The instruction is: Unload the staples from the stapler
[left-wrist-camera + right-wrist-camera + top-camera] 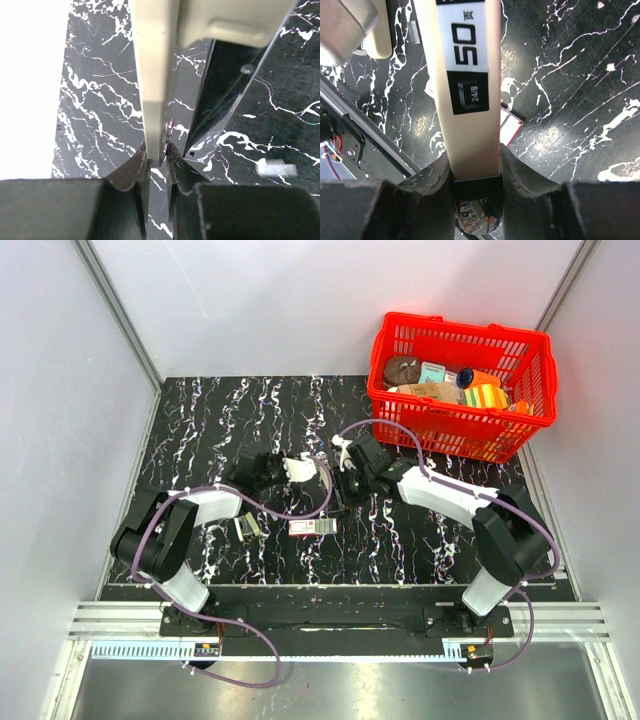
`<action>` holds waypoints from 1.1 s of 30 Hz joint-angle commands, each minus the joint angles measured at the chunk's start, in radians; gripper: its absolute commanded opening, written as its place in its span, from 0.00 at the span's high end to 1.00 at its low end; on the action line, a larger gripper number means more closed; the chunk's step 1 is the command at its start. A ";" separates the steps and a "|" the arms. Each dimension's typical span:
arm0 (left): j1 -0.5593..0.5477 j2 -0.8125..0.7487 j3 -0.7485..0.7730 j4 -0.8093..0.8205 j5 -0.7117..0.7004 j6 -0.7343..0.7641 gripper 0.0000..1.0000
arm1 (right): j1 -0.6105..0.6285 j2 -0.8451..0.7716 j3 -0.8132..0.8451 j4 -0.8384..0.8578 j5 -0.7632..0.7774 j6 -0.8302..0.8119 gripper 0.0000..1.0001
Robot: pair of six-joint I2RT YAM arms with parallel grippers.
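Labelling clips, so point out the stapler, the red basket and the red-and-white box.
stapler (pixel 470 145): right wrist view, beige body.
red basket (pixel 450 430): top view, front wall.
red-and-white box (pixel 312 528): top view, middle.

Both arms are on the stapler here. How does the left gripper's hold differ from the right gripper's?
The left gripper pinches a thin edge of the stapler, jaws almost touching; the right gripper spans a broad flat face, jaws set wider. The part in the left gripper is plain beige; the part in the right gripper carries a label reading 50 and 24/8. Shared: both are shut on the stapler, over the black marbled table.
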 commanded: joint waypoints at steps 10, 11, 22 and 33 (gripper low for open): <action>-0.058 -0.031 -0.036 0.121 -0.186 0.048 1.00 | -0.037 -0.082 0.030 -0.015 0.103 0.063 1.00; -0.061 -0.044 -0.007 0.051 -0.163 -0.012 1.00 | -0.037 -0.080 0.047 -0.004 0.113 0.074 1.00; -0.087 -0.140 0.112 -0.264 0.224 -0.454 1.00 | -0.037 0.052 0.329 0.094 0.391 0.186 1.00; -0.087 -0.069 0.222 -0.449 0.319 -0.450 1.00 | -0.038 0.276 0.590 0.028 0.495 0.083 1.00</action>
